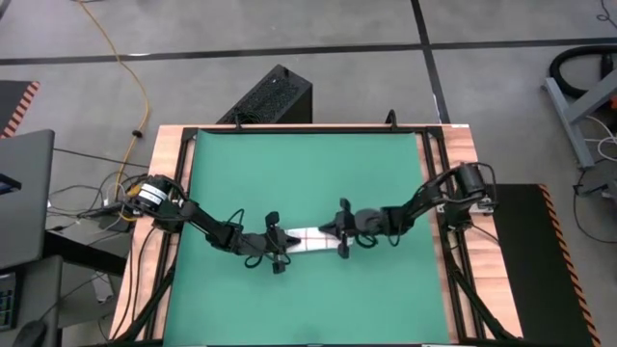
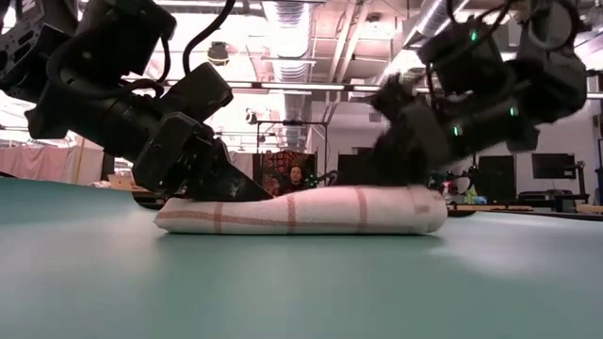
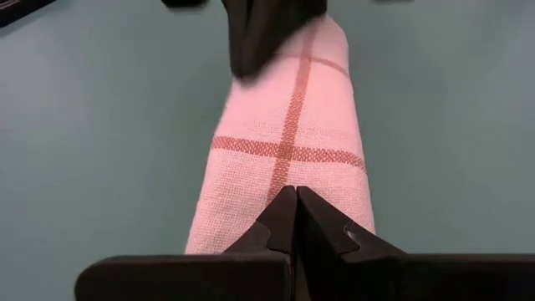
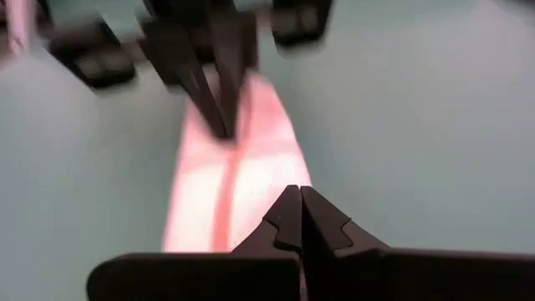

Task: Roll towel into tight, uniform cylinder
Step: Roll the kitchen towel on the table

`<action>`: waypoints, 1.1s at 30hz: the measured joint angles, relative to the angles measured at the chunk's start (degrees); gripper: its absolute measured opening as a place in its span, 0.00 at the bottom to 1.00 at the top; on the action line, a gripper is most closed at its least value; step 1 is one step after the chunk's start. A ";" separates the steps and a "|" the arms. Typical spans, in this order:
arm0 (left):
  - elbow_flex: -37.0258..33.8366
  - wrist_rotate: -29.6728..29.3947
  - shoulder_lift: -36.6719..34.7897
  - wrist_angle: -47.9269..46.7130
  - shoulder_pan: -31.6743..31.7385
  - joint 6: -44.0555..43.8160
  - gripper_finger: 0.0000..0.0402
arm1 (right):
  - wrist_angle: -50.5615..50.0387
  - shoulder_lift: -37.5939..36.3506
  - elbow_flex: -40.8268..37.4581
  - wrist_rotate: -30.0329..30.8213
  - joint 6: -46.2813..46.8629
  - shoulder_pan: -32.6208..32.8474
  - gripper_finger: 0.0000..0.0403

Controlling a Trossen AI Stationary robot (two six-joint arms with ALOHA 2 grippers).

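The towel (image 1: 307, 238) lies in a short, flat strip on the green mat (image 1: 307, 173), slightly toward six o'clock from the mat's centre, its long axis running nine to three. The low view shows the strip flat rather than round, thin red grid lines crossing its white cloth, the three o'clock end fuller than the other.

The left gripper (image 1: 280, 253) is at the strip's nine o'clock end, fingers (image 3: 280, 219) pressed together with their tips resting on top of the cloth. The right gripper (image 1: 343, 231) is at the three o'clock end, fingers (image 4: 288, 219) likewise closed and their tips down at the towel's surface. Neither pair pinches any fabric.

Both arms reach in low from the table (image 1: 469, 145) edges at nine and three o'clock. A person (image 2: 298, 176) sits in the room beyond.
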 joint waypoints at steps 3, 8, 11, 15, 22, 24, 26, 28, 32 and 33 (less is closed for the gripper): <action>0.00 -0.36 0.02 -0.45 0.00 0.02 0.00 | 0.85 3.27 -0.76 0.01 4.16 0.40 0.03; 0.00 -0.38 0.02 -1.03 -0.04 0.02 0.00 | 3.90 6.26 -3.38 4.49 8.79 2.79 0.03; 0.00 -0.41 0.04 -1.07 -0.02 0.02 0.00 | 4.42 6.03 -4.21 6.32 8.81 3.61 0.03; -0.01 -0.52 0.04 -0.68 -0.04 0.03 0.00 | 3.79 5.00 -4.27 6.24 7.30 3.50 0.03; -0.20 -0.36 -5.41 1.62 -1.27 4.46 0.00 | 4.23 4.62 -4.37 5.86 6.78 2.60 0.03; -0.13 -0.38 -9.03 1.34 -1.85 6.21 0.00 | 5.03 4.50 -4.41 5.86 6.75 2.60 0.04; -0.11 -0.42 -12.82 -1.17 -2.37 7.50 0.00 | 5.30 3.95 -4.34 5.86 6.40 2.60 0.06; -0.13 -0.43 -17.16 -4.62 -2.73 8.02 0.00 | 5.26 2.94 -4.35 5.86 5.18 2.58 0.08; -0.07 -0.53 -24.68 -11.59 -3.02 7.90 0.00 | 5.43 -0.11 -4.42 5.87 3.49 2.56 0.10; -0.07 -0.63 -25.97 -13.21 -2.99 7.88 0.00 | 5.62 -1.07 -4.39 5.87 3.19 2.40 0.10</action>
